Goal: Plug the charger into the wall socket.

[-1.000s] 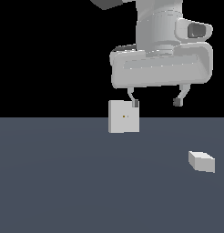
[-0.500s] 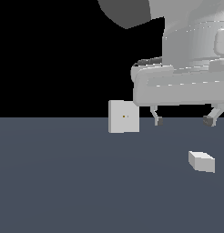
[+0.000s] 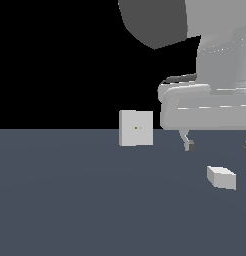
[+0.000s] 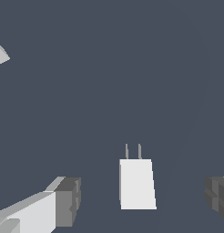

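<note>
Exterior view's lower right: the charger (image 3: 221,177) lies ungrasped on the floor. The gripper (image 3: 218,146) hangs above it, jaws apart and empty. Grasping and plugging into the wall socket (image 3: 136,128) remain.

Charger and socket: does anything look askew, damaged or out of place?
Nothing stands out. The charger lies flat on the floor, both prongs straight, between the open hand's fingers. The socket stands upright, apart.

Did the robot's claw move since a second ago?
Yes. The gripper slid toward the exterior view's right, away from the wall socket, lower, over the charger.
</note>
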`<state>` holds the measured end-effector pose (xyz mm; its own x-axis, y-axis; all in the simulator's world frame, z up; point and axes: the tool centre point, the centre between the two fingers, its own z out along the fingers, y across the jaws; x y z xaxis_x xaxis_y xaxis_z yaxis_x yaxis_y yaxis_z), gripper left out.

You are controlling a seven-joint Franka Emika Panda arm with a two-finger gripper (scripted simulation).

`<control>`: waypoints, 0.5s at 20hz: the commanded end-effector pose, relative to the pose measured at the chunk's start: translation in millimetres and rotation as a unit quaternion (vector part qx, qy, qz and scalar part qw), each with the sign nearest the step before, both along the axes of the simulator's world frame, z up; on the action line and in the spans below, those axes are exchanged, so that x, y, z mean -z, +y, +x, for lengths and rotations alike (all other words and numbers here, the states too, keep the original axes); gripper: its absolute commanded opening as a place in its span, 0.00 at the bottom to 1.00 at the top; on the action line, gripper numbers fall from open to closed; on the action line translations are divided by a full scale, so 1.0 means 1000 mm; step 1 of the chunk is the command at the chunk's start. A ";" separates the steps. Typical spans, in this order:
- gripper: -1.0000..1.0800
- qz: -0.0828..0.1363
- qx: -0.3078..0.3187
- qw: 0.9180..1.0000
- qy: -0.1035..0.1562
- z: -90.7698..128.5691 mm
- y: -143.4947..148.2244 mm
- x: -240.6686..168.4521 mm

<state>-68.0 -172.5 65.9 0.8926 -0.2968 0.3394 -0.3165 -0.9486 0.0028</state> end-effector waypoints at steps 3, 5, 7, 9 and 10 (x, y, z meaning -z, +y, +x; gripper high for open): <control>0.96 0.000 0.003 1.000 -0.004 -0.001 -0.003 0.004; 0.96 0.000 0.003 1.000 -0.003 -0.001 -0.003 0.003; 0.96 0.000 0.003 1.000 -0.003 -0.001 -0.003 0.004; 0.96 0.000 0.003 1.000 -0.003 -0.001 -0.003 0.008; 0.96 0.000 0.003 1.000 -0.003 -0.001 -0.003 0.010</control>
